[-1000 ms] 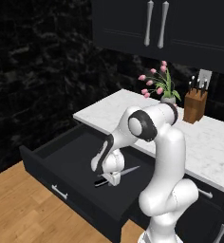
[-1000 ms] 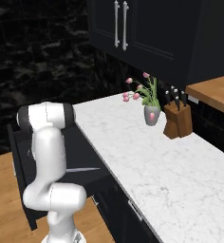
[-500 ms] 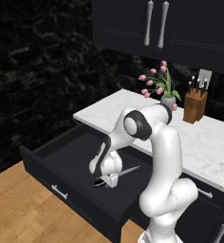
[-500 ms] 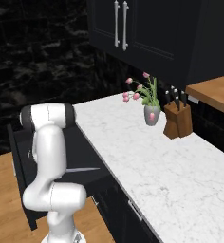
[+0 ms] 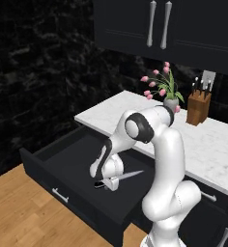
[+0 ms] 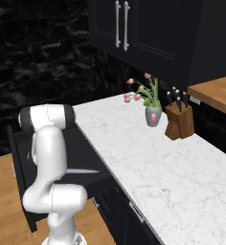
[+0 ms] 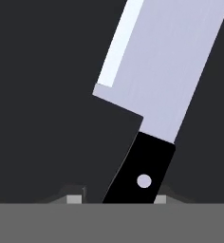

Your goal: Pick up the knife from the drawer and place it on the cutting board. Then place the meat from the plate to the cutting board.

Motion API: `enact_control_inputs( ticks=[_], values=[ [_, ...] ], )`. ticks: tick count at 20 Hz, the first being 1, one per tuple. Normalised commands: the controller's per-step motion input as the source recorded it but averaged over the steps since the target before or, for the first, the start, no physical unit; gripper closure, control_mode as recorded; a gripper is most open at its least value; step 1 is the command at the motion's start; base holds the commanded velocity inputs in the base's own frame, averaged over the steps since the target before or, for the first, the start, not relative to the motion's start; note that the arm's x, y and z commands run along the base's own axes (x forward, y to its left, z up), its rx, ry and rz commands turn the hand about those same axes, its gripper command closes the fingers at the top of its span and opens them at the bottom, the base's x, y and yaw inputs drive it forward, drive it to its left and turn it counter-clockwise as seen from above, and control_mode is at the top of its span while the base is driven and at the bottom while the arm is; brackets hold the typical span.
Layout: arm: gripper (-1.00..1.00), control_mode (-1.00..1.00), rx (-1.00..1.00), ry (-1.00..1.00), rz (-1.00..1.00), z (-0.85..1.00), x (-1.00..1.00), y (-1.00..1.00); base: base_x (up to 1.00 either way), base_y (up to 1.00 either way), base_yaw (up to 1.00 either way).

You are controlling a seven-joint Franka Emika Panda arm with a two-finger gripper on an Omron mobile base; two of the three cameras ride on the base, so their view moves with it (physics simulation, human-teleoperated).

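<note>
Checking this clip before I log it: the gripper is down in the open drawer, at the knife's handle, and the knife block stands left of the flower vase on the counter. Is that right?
One thing is off: the knife block stands right of the flower vase, not left, as both base views show. The rest holds: the gripper is down in the open drawer, at the knife's black handle.

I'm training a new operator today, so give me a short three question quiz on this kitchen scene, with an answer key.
1. True or false: the knife lies inside the open drawer.
2. The gripper is at which part of the knife? A) handle B) blade tip C) neither
3. Fill in: on the counter, beside the flower vase, stands a wooden ____ block.

Key: 1 true; 2 A; 3 knife.
</note>
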Motion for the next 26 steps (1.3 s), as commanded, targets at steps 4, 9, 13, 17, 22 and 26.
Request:
enact_control_inputs(
  ticks=[4, 9, 13, 17, 22, 26],
  values=[
    [1.00, -1.00, 0.00, 0.12, 0.00, 0.24, 0.09, 0.31, 0.00, 0.00, 0.00],
    [1.00, -1.00, 0.00, 0.01, -0.01, 0.56, 0.09, 0.48, 0.00, 0.00, 0.00],
    [1.00, -1.00, 0.00, 0.05, -0.06, 0.69, 0.00, 0.72, 0.00, 0.00, 0.00],
    [1.00, -1.00, 0.00, 0.11, -0.10, 0.69, -0.18, 0.53, 0.00, 0.00, 0.00],
    [1.00, -1.00, 0.00, 0.01, -0.08, 0.98, -0.47, 0.04, 0.00, 0.00, 0.00],
    [1.00, -1.00, -0.04, -0.04, 0.05, 1.00, -0.35, -0.13, 0.00, 0.00, 0.00]
  ],
)
